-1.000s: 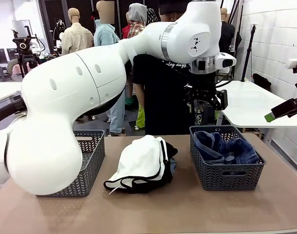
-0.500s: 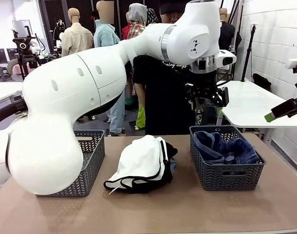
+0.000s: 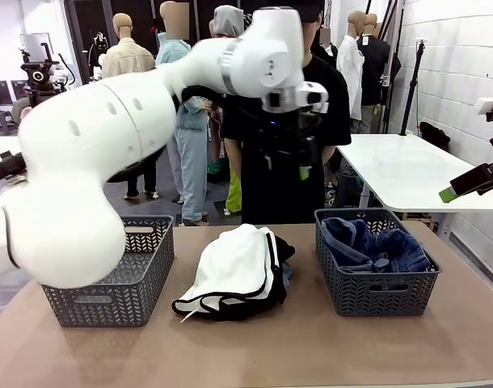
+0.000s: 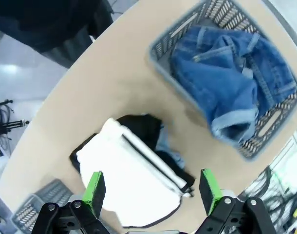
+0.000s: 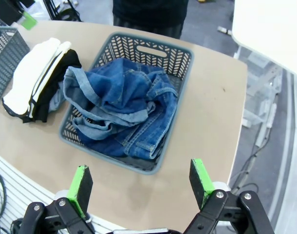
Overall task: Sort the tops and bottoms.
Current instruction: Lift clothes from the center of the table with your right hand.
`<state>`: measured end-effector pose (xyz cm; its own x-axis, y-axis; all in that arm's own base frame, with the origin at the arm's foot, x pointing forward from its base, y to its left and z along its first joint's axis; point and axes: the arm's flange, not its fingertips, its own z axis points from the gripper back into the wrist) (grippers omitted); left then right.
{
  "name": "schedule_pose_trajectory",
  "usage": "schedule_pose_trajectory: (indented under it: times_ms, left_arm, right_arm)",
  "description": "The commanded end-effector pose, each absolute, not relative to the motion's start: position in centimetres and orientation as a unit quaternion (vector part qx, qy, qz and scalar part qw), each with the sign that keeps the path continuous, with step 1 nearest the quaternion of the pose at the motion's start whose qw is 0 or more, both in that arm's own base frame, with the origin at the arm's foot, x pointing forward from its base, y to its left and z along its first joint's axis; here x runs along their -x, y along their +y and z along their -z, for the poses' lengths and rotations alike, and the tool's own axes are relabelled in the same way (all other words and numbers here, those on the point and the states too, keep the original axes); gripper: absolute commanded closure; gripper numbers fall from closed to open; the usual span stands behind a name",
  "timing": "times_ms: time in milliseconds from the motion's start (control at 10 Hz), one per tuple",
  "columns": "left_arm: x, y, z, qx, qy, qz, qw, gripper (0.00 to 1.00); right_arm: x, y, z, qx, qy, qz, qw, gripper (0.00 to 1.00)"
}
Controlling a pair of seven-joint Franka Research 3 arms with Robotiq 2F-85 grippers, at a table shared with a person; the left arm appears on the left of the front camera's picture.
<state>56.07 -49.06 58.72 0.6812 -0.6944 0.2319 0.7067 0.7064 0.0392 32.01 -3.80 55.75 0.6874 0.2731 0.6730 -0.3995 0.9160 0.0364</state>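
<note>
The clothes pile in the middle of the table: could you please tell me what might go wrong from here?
First, the white top lies over the black top and a scrap of pale denim, so the open left gripper may well lift several garments together and missort them. Second, the jeans heap above the rim of the basket, so another pair dropped there might slide off onto the table.

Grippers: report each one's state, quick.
Left gripper: open, empty, above the white top.
Right gripper: open, empty, to the right of the basket holding the bottoms.
</note>
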Motion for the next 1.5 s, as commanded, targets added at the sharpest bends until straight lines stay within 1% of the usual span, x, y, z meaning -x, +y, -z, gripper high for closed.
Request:
schedule_pose_trajectory:
  times_ms: [0, 100, 400, 700, 800, 900, 1000, 1100, 1400]
  left_arm:
    - [-47.2, -38.9, -54.4, 0.024, -0.114, 0.423, 0.899, 0.0]
    - [-45.9, -36.9, -53.7, 0.015, -0.07, 0.448, 0.891, 0.0]
    - [-42.1, -31.5, -51.8, -0.061, 0.101, 0.419, 0.9, 0.0]
    - [-39.9, -27.3, -49.1, -0.049, 0.176, 0.351, 0.918, 0.0]
    - [-38.7, -25.9, -48.6, -0.045, 0.191, 0.327, 0.925, 0.0]
    - [-37.5, -24.8, -48.8, -0.041, 0.172, 0.309, 0.935, 0.0]
    - [-37.2, -25.3, -49.7, -0.045, 0.107, 0.292, 0.949, 0.0]
    - [-45.1, -30.0, -53.2, -0.061, 0.206, 0.328, 0.92, 0.0]
    - [-45.1, -30.0, -53.2, -0.061, 0.206, 0.328, 0.92, 0.0]
  right_arm:
    - [-32.2, -3.8, -55.7, -0.092, -0.354, -0.186, 0.912, 0.0]
    - [-32.2, -3.8, -55.7, -0.092, -0.354, -0.186, 0.912, 0.0]
    - [-32.2, -3.8, -55.7, -0.092, -0.354, -0.186, 0.912, 0.0]
    - [-32.2, -3.8, -55.7, -0.092, -0.354, -0.186, 0.912, 0.0]
    - [-32.2, -3.8, -55.7, -0.092, -0.354, -0.186, 0.912, 0.0]
    - [-32.2, -3.8, -55.7, -0.092, -0.354, -0.186, 0.912, 0.0]
    - [-32.2, -3.8, -55.7, -0.092, -0.354, -0.186, 0.912, 0.0]
    - [-32.2, -3.8, -55.7, -0.092, -0.354, -0.186, 0.912, 0.0]
    - [-32.2, -3.8, -55.7, -0.092, -0.354, -0.186, 0.912, 0.0]
